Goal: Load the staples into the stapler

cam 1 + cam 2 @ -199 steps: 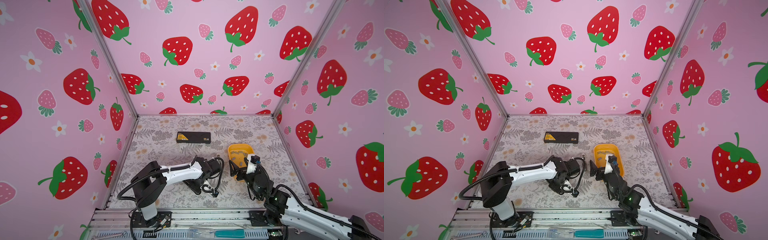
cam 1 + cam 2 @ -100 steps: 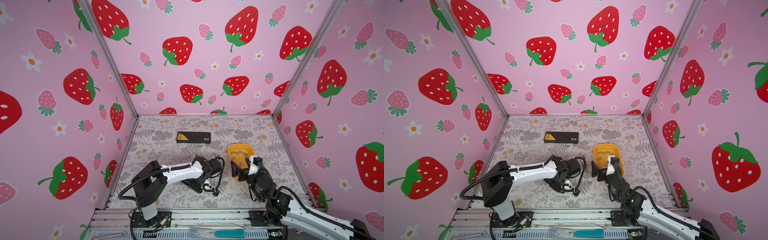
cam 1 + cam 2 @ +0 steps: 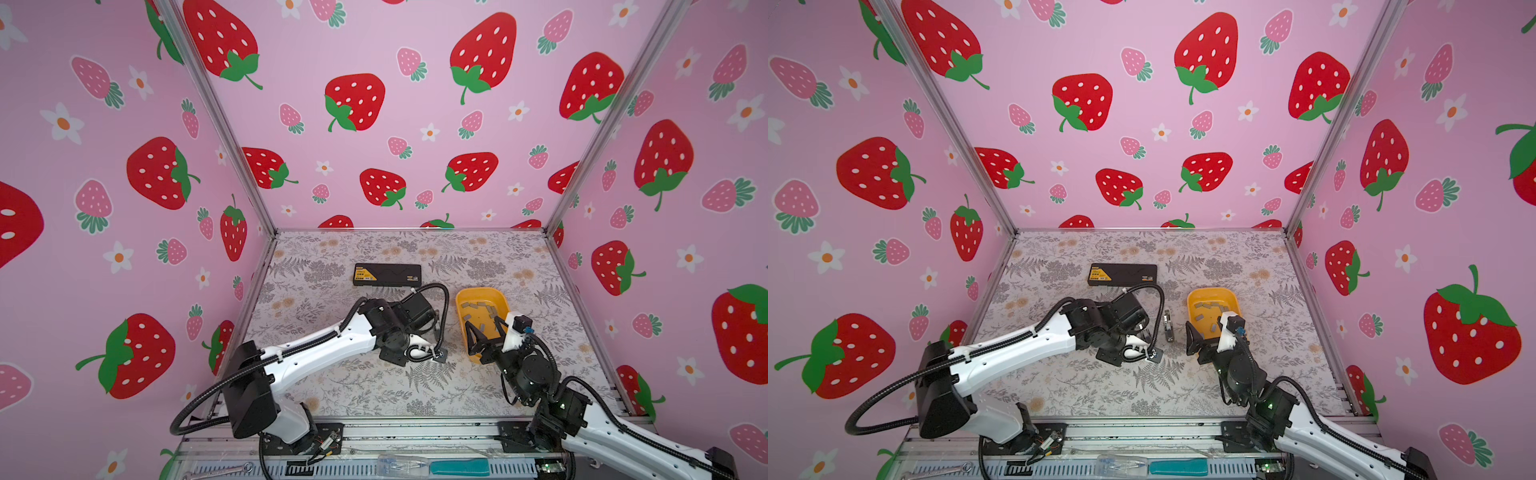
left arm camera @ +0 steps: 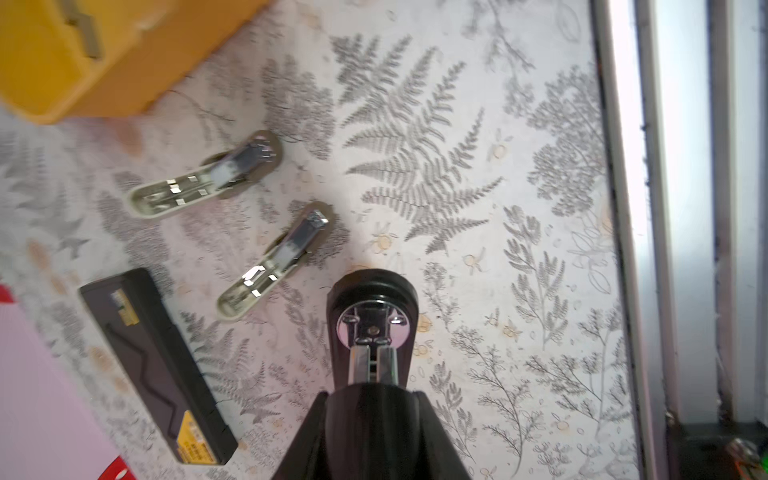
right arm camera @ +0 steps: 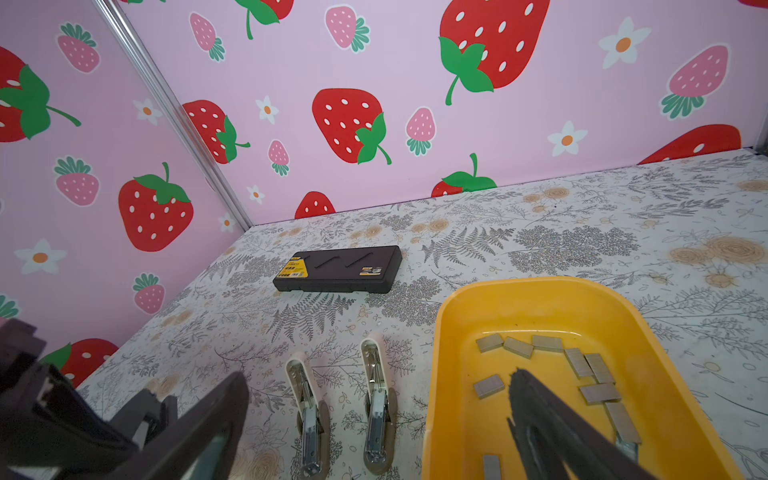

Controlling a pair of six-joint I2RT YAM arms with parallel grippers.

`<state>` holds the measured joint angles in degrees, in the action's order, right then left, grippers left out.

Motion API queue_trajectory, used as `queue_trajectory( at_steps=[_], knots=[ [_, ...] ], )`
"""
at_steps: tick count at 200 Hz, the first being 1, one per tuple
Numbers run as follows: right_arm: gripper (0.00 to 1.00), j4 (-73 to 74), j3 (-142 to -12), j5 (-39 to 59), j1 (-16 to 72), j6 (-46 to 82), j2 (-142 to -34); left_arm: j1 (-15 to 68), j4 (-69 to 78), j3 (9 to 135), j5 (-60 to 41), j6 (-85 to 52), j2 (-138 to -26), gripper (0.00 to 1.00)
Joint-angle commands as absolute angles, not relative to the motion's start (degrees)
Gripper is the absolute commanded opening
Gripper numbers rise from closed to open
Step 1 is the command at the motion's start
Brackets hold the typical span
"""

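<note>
On the flowery tabletop [image 5: 540, 232], between the left arm and a yellow tray [image 5: 540, 289]: two pale staplers [image 5: 376, 399], side by side, opened out flat. Grey staples [image 5: 515, 347] loose inside the tray. Right claw [image 3: 481, 322] spread wide at the tray's near end, one finger above the staples, its twin outside the rim. Left claw [image 4: 372, 388] pressed together on a black tool [image 4: 372, 291] with a shiny round plate, near the staplers.

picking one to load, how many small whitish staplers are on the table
2: one stapler beside the yellow tray, the other stapler alongside it; arms may hide more.
</note>
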<state>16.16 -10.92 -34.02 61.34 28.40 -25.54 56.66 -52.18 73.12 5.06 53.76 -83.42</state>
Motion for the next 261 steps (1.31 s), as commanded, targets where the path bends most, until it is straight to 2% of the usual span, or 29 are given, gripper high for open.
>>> queue_trajectory(
  at_steps=[1,29,42,67,145,212,261],
  knots=[
    [0.99,18.3,-10.7,-28.7,61.1,27.3,-25.3,56.7,-41.0,70.6,11.5,50.1,-78.5,0.0],
    [0.92,24.9,-11.0,-17.9,61.2,26.5,-30.1,58.6,-40.4,72.3,14.2,47.6,-79.1,0.0],
    [0.81,27.1,-11.9,-15.4,61.4,26.9,-34.1,59.1,-41.2,73.4,15.0,46.6,-79.9,0.0],
    [0.72,29.7,-13.4,-12.6,61.5,27.6,-40.2,59.6,-40.4,72.6,15.0,46.8,-80.0,0.0],
    [0.68,35.7,-13.9,-5.6,61.7,30.6,-46.2,61.6,-36.6,69.8,15.9,47.5,-77.4,0.0],
    [0.66,35.7,-15.0,-6.4,61.7,32.0,-49.6,63.3,-34.8,68.6,16.0,48.1,-76.6,0.0],
    [0.61,35.9,-16.3,-7.7,61.7,34.1,-54.7,64.1,-32.9,67.4,15.3,48.5,-74.4,0.0]
  ],
)
